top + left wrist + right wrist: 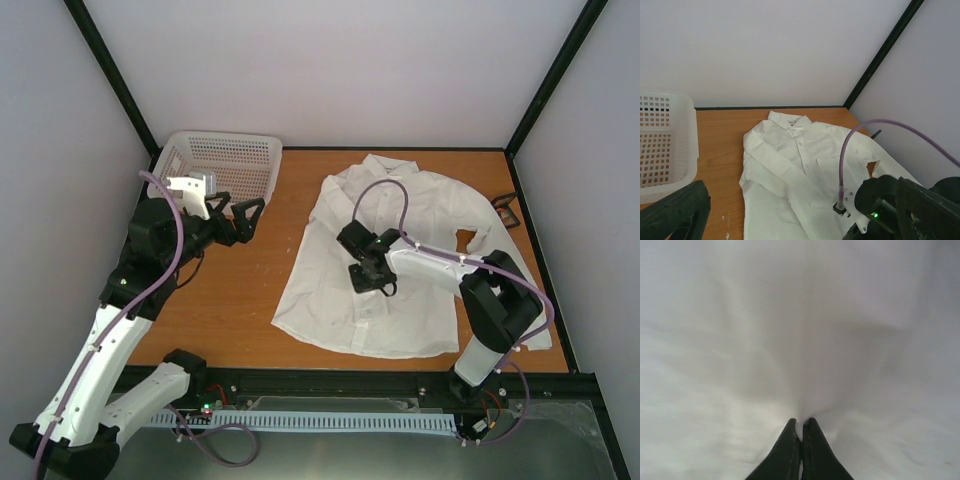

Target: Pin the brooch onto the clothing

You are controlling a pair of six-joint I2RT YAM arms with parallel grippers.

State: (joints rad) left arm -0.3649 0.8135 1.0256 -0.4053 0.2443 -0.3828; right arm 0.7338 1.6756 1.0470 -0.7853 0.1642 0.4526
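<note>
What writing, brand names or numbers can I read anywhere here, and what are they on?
None: no text is legible in any view.
The white shirt and the basket show no print.
Any label inside the collar is too small to make out.
The right wrist view shows only white cloth at the right end effector, with no marks.

Seemingly plain white shirt (440,210), white perforated basket (222,138)
</note>
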